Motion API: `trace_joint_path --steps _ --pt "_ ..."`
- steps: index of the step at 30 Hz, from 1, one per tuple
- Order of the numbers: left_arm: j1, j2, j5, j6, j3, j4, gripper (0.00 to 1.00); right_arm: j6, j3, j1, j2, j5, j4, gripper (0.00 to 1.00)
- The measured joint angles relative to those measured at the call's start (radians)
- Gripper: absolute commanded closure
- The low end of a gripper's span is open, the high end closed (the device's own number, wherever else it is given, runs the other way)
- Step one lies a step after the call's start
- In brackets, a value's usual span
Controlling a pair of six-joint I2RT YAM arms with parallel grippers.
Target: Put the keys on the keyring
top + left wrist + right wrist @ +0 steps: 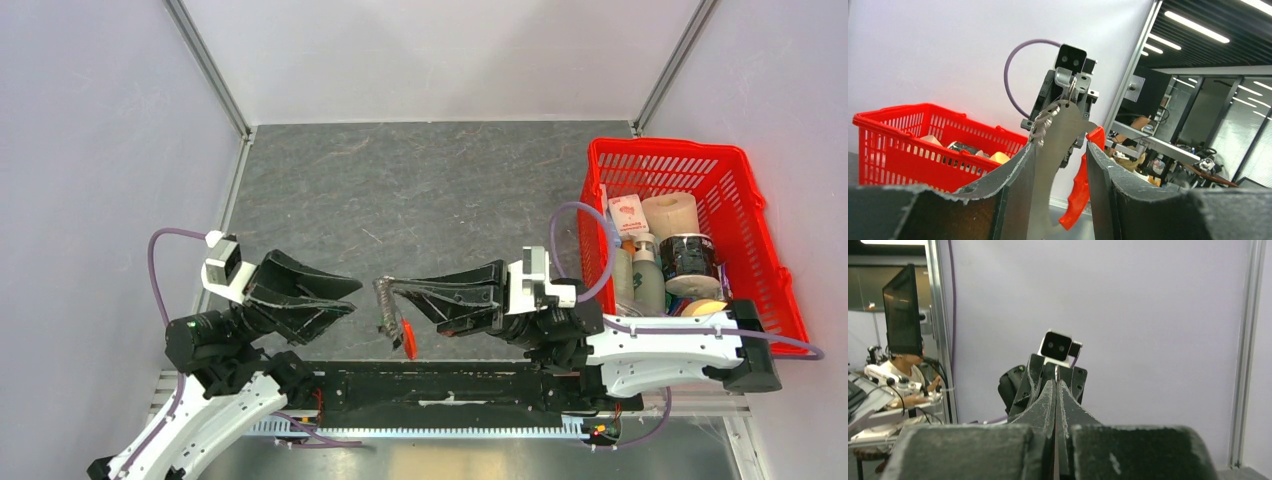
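Here, the shut right gripper [390,291] presents the thin metal keyring [386,303] with red oval fob [409,342]; the half-open, empty-looking left gripper [355,297] must next fetch a key.

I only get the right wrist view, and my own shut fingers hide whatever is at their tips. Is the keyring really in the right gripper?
Observer: Yes. From the top, the right gripper is shut on the keyring, and its red fob hangs below the tips.
Operator: How near is the left gripper?
Observer: The left gripper faces yours with its jaws open. It is close but not touching your tips or the keyring.
Operator: Does it carry a key?
Observer: None shows. In the left wrist view, only your tips and the keyring's metal and red parts appear between its fingers.
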Motion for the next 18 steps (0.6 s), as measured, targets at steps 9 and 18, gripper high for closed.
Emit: trace_joint_path --steps 9,18 --pt "0.0 0.009 -0.089 -0.001 0.09 -0.015 0.53 0.009 -0.009 0.0 0.073 -0.009 0.223 1.0" --pt "0.0 0.097 -0.099 -0.039 0.139 0.077 0.56 0.053 -0.01 0.0 0.189 -0.006 0.411 1.0"
